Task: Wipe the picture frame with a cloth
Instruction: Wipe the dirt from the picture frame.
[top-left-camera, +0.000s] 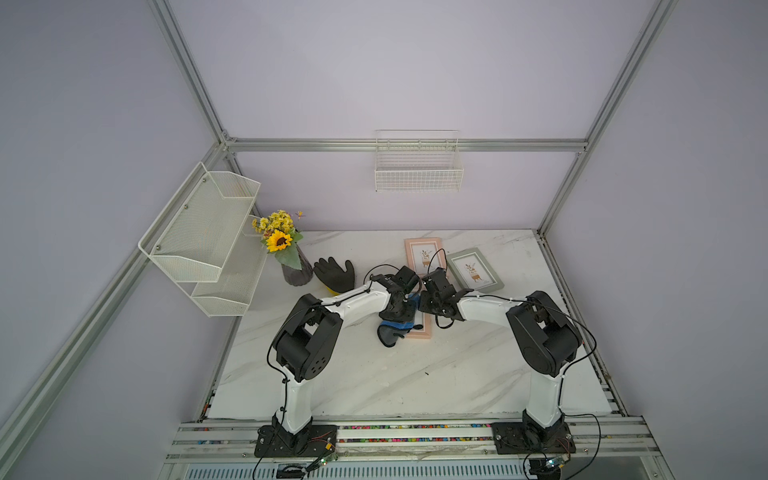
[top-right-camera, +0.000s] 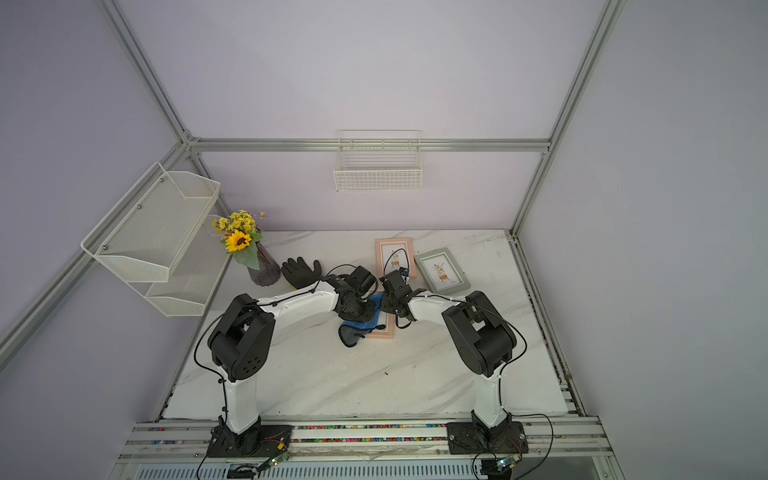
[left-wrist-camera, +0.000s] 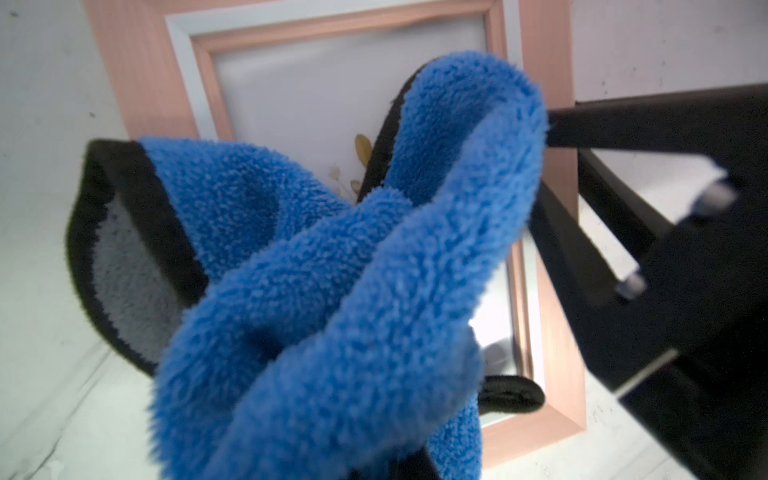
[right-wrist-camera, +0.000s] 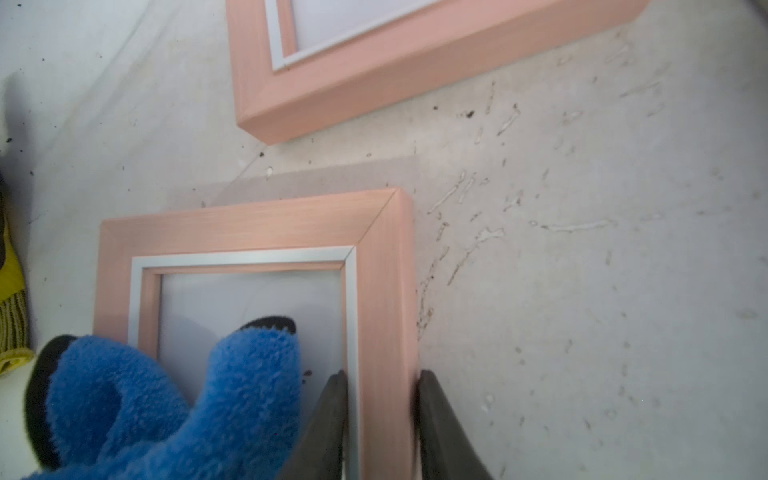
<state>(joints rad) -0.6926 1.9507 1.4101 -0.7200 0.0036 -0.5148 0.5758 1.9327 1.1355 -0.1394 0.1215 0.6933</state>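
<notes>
A pink picture frame (top-left-camera: 424, 331) (top-right-camera: 386, 329) lies flat in the middle of the marble table. A blue cloth (top-left-camera: 400, 323) (top-right-camera: 366, 319) with dark edging and a grey reverse is bunched on its glass. My left gripper (top-left-camera: 398, 308) is shut on the cloth, whose folds (left-wrist-camera: 332, 270) hide the jaws in the left wrist view. My right gripper (right-wrist-camera: 380, 386) is shut on the frame's side rail (right-wrist-camera: 386, 291), one finger on the inner edge and one on the outer edge. The cloth (right-wrist-camera: 166, 407) lies close beside the inner finger.
A second pink frame (top-left-camera: 424, 254) and a grey-green frame (top-left-camera: 474, 270) lie behind the arms. A black-and-yellow glove (top-left-camera: 335, 274) and a dark vase of flowers (top-left-camera: 297, 272) stand to the left. A white mesh rack (top-left-camera: 203, 232) hangs on the left wall and a wire basket (top-left-camera: 417, 166) on the back wall.
</notes>
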